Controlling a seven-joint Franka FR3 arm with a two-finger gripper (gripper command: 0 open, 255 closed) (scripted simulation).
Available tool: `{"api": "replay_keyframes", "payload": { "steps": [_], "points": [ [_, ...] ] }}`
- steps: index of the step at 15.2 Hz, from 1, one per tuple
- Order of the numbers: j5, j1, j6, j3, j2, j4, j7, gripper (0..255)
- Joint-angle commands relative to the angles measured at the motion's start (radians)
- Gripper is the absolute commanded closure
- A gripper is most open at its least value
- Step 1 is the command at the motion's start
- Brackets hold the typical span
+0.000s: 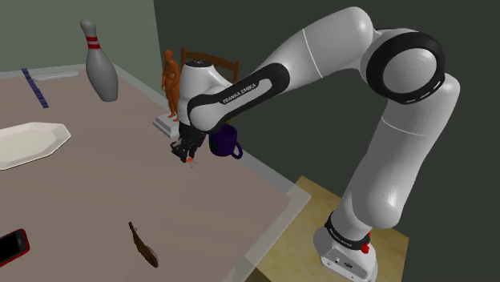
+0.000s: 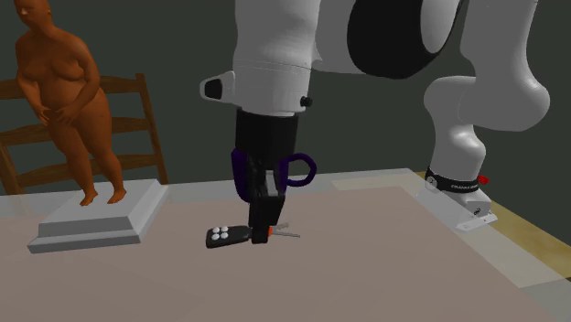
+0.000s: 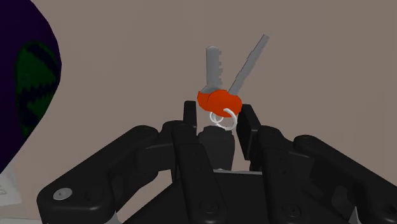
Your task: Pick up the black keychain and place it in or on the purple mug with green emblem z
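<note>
The end effector is clamped around the middle of the black keychain, so the fob and keys jut out evenly on either side, low over the bench. Just beyond stands the purple mug, close enough for a short carry, I'd guess.

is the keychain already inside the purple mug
No, the keychain is clasped between the gripper's fingers, outside the purple mug beside it.
</note>
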Motion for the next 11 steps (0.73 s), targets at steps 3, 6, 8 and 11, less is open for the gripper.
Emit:
{"api": "replay_keyframes", "payload": {
  "steps": [3, 6, 8, 11],
  "points": [
    [0.008, 0.000, -0.049, 0.002, -0.028, 0.021, -0.003, 255],
    [0.014, -0.001, -0.087, 0.002, -0.048, 0.041, -0.006, 255],
    [0.017, -0.002, -0.113, 0.002, -0.059, 0.055, -0.008, 255],
    [0.021, -0.003, -0.152, 0.002, -0.076, 0.077, -0.010, 255]
  ]
}}
